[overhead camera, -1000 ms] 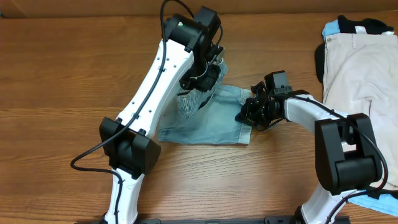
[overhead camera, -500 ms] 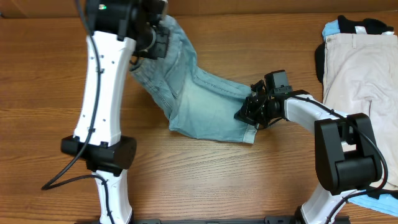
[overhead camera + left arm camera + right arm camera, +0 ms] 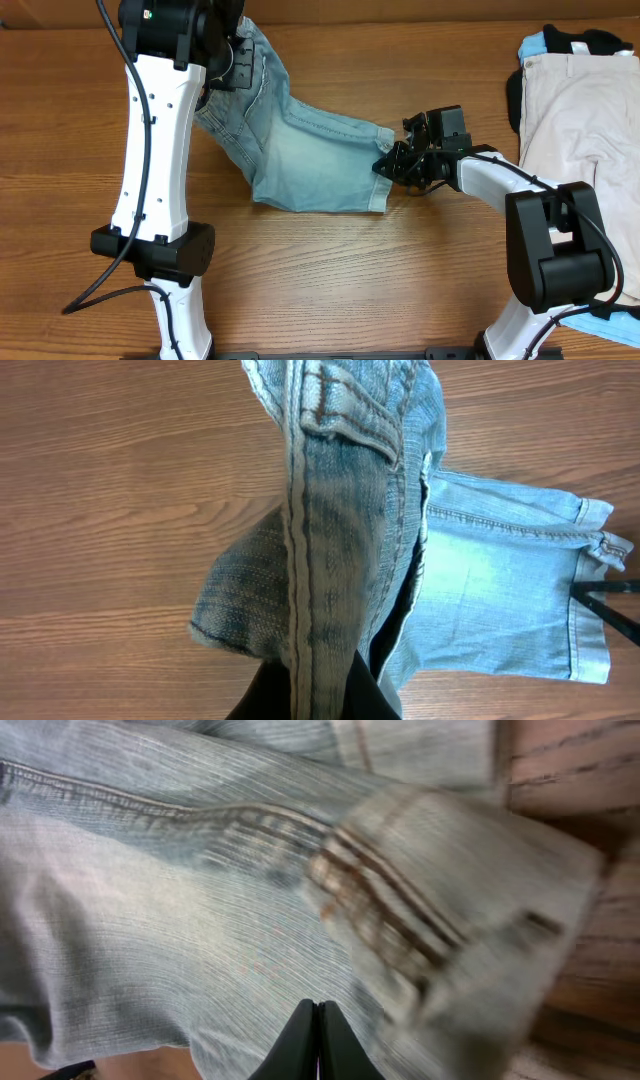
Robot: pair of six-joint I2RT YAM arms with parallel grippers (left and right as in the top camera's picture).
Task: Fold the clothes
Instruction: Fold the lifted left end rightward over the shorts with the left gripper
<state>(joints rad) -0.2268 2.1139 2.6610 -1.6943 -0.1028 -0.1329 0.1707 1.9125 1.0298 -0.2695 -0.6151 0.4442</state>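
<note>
My left gripper (image 3: 237, 58) is up at about 11 o'clock on the table (image 3: 60, 150), clenched on the denim shorts (image 3: 310, 160) near the waistband (image 3: 345, 405). That end is lifted off the wood. From my left wrist, the denim hangs in a bunched fold straight down over my dark fingers (image 3: 262, 702), with a seam running along the middle of it. The rest of the shorts slopes away from that hand toward 4 o'clock and lies flat on the table, one leg spread out pale and smooth.

My right gripper (image 3: 393, 166) sits near the middle of the table, a little toward 3 o'clock, at the far end of that leg. Its tips are pressed together, pinching the denim just beside the leg cuff (image 3: 430, 890). The cuff looks blurred from my right wrist, so I cannot tell how much fabric is between the pads.

Off at 2 to 3 o'clock, well apart from both my hands, the beige shorts (image 3: 580, 120) lie flat. A black piece (image 3: 585, 40) and a bright-blue piece (image 3: 534, 44) show from under their 12 o'clock edge.
</note>
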